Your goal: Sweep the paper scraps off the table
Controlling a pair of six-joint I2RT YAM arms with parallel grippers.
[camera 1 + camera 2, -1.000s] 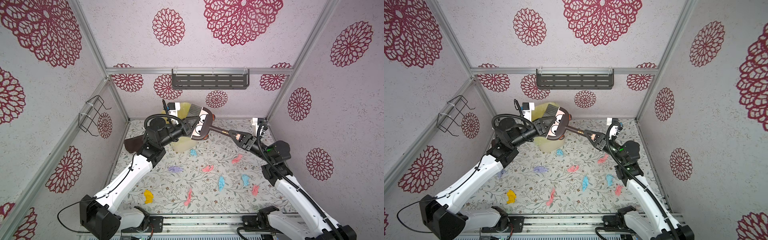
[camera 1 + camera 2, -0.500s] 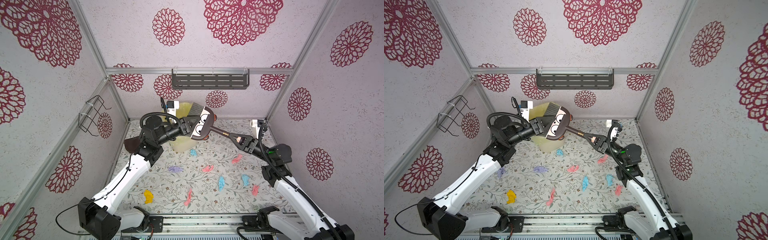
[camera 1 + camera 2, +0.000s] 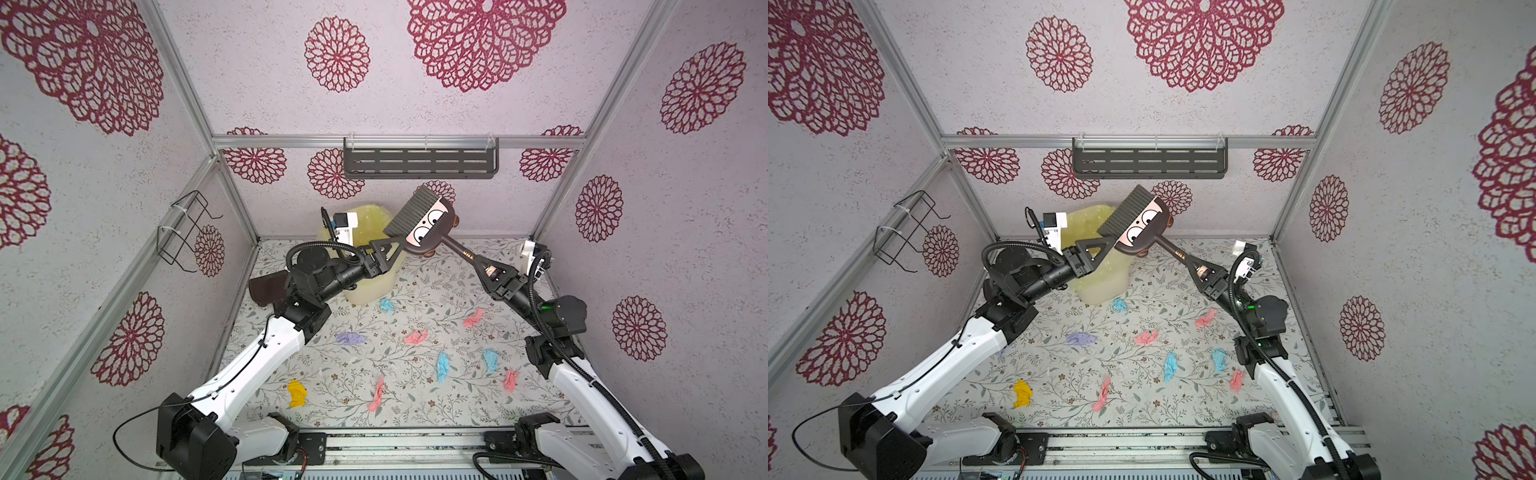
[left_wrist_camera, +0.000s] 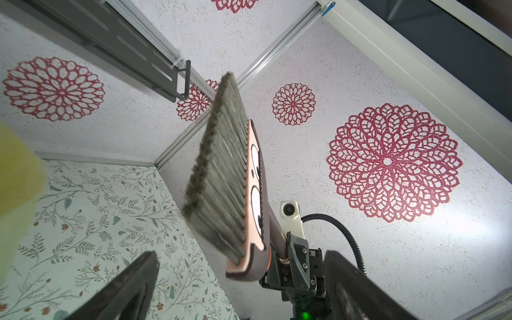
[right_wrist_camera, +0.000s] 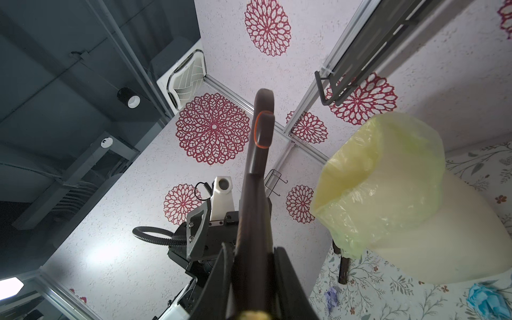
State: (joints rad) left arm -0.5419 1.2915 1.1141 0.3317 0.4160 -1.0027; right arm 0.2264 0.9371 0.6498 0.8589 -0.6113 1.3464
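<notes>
Left gripper (image 3: 392, 253) gapes empty beside the bin (image 3: 374, 291); right gripper (image 3: 480, 266) alone clamps the brush (image 3: 419, 224) by its handle. Head-heavy, it may twist loose.

Left hand (image 3: 395, 253) wide open, right hand (image 3: 482, 266) tightly closed, both aloft.

On table (image 3: 436, 293): paper scraps (image 3: 415, 337) scattered before bin (image 3: 372, 289). Brush held aloft, right of bin.

Nothing legible; gold marks on the brush handle (image 3: 462, 249) unreadable
</notes>
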